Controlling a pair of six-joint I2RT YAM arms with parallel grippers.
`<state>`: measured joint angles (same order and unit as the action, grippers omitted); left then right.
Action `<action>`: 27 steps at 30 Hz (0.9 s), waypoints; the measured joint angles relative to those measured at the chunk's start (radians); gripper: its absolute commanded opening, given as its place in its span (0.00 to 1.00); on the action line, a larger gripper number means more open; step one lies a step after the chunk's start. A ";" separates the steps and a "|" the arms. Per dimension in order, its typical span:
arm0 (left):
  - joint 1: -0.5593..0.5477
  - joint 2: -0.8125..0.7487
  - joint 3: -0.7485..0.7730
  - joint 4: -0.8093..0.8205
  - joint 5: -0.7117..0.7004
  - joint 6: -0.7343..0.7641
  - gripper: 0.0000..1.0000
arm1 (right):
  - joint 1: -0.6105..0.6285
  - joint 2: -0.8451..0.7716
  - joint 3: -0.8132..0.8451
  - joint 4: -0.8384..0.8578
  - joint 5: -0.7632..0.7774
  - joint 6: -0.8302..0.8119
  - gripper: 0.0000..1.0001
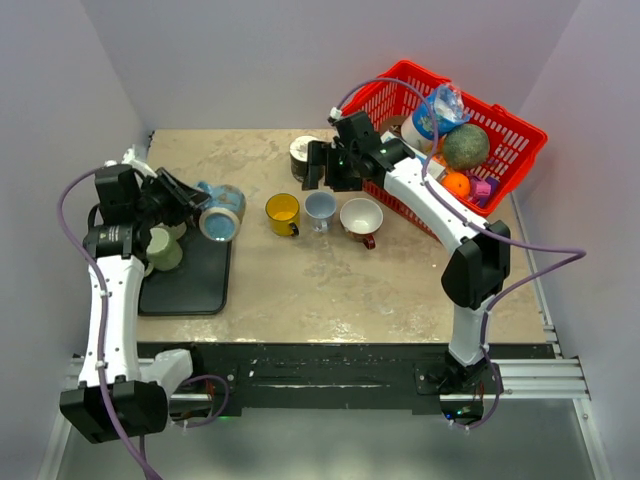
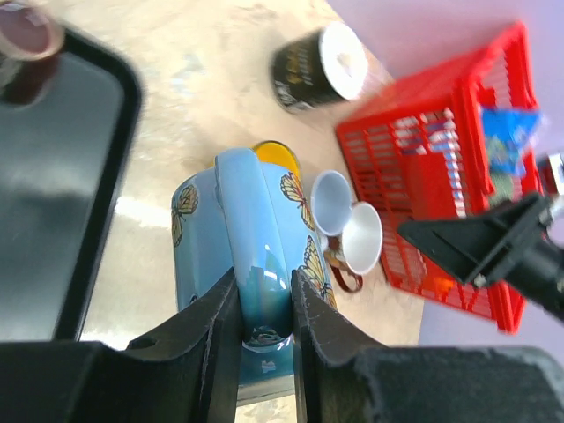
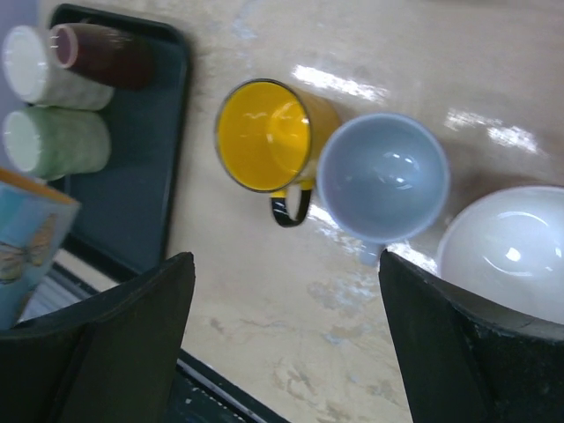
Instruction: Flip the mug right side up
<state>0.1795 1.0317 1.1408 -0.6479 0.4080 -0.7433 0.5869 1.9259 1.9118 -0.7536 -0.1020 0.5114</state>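
Observation:
A light blue mug with butterfly prints [image 1: 221, 211] hangs tilted on its side above the right edge of the black tray [image 1: 195, 285]. My left gripper [image 1: 192, 204] is shut on its handle [image 2: 256, 264], seen between the fingers in the left wrist view. The mug's base faces the near side in the top view. My right gripper [image 1: 325, 175] is open and empty, held above the table behind the row of upright cups. A corner of the blue mug [image 3: 26, 247] shows at the left of the right wrist view.
A yellow mug [image 1: 283, 213], a pale blue cup [image 1: 320, 209] and a white cup [image 1: 361, 217] stand upright mid-table. A black mug [image 1: 303, 155] lies at the back. A green cup [image 1: 163, 249] lies on the tray. A red basket [image 1: 515, 150] of items stands back right.

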 measured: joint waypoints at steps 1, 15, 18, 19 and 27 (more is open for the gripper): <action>-0.011 0.010 0.000 0.025 0.025 0.016 0.00 | 0.000 0.000 0.000 0.016 -0.026 0.000 0.89; -0.229 0.124 0.001 0.309 0.279 0.258 0.00 | 0.000 -0.001 0.114 0.014 -0.053 0.030 0.91; -0.308 0.156 0.001 0.335 0.255 0.294 0.00 | 0.000 -0.001 0.114 -0.008 0.005 0.047 0.90; -0.340 0.168 0.001 0.340 0.235 0.303 0.00 | 0.000 -0.001 0.116 -0.018 0.024 0.054 0.89; -0.577 0.214 0.001 0.339 0.014 0.364 0.00 | 0.003 -0.016 0.151 -0.109 0.135 0.121 0.88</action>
<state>-0.3977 1.2461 1.1416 -0.3088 0.4225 -0.3794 0.5900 1.9099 2.0628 -0.8631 0.0334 0.6319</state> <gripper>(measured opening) 0.292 0.883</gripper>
